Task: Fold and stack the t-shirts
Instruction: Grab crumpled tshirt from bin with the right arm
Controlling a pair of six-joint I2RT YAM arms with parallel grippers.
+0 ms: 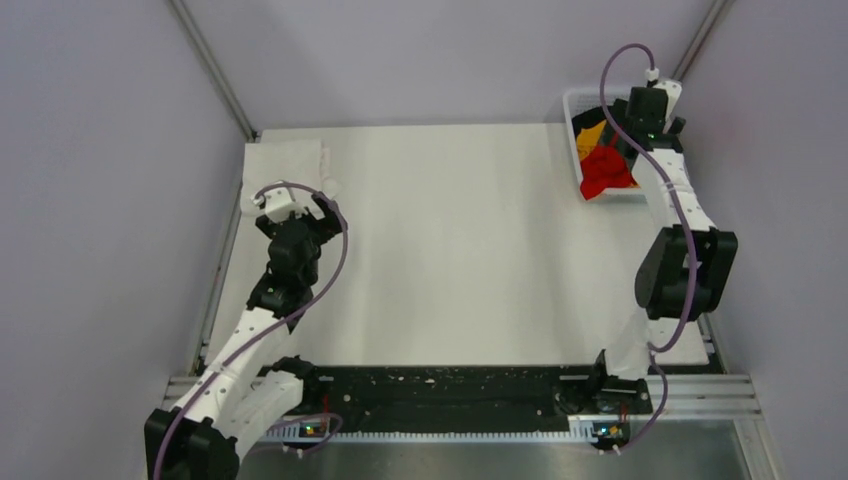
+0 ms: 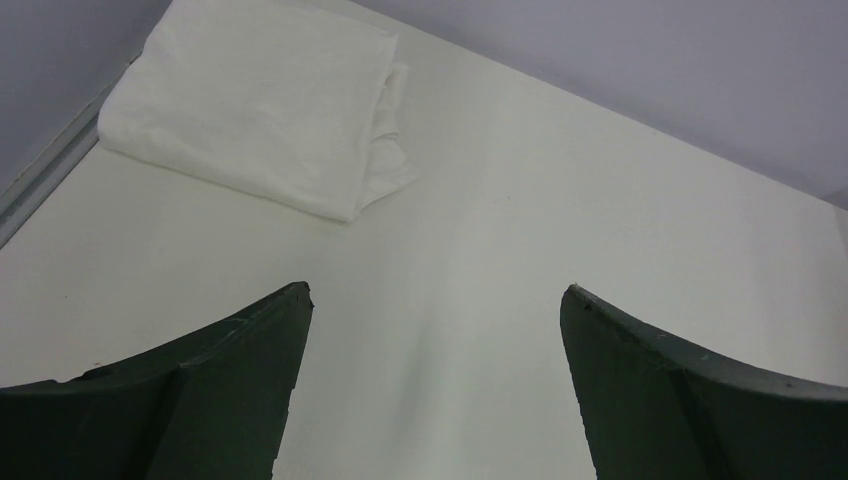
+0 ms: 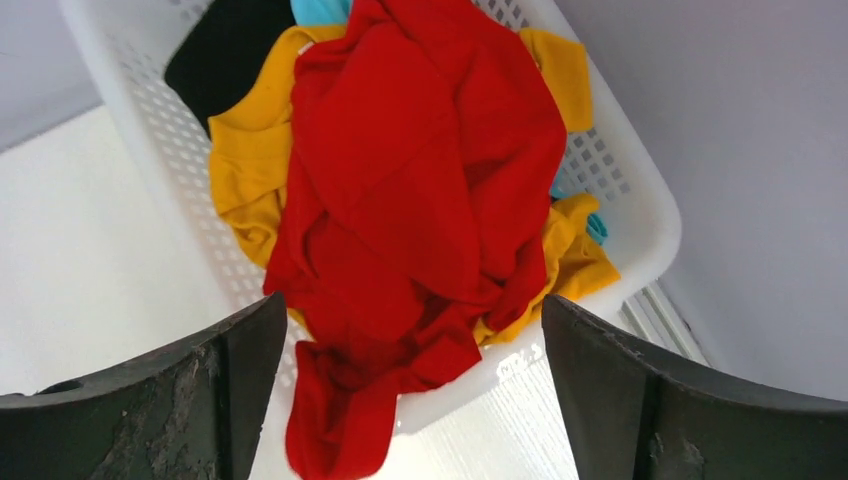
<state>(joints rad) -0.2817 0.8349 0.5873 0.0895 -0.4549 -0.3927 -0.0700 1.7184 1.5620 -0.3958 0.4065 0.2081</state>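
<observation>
Pickup of red t-shirt (image 3: 400, 200) from basket (image 3: 650, 215): best to drop the right jaws onto its bunched middle, pinch red cloth only, and lift clear of the orange-yellow t-shirt (image 3: 240, 170) beneath. Right jaws spread, empty; the red t-shirt lies between and just beyond them, one end spilling over the near rim. Left jaws spread too; folded white t-shirt (image 2: 250, 110) sits far-left on the worktop (image 2: 520, 200), apart from them.

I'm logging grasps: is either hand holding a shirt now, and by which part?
Nothing is held. The left hand hangs open short of the folded white t-shirt; the right hand hangs open above the red t-shirt.
</observation>
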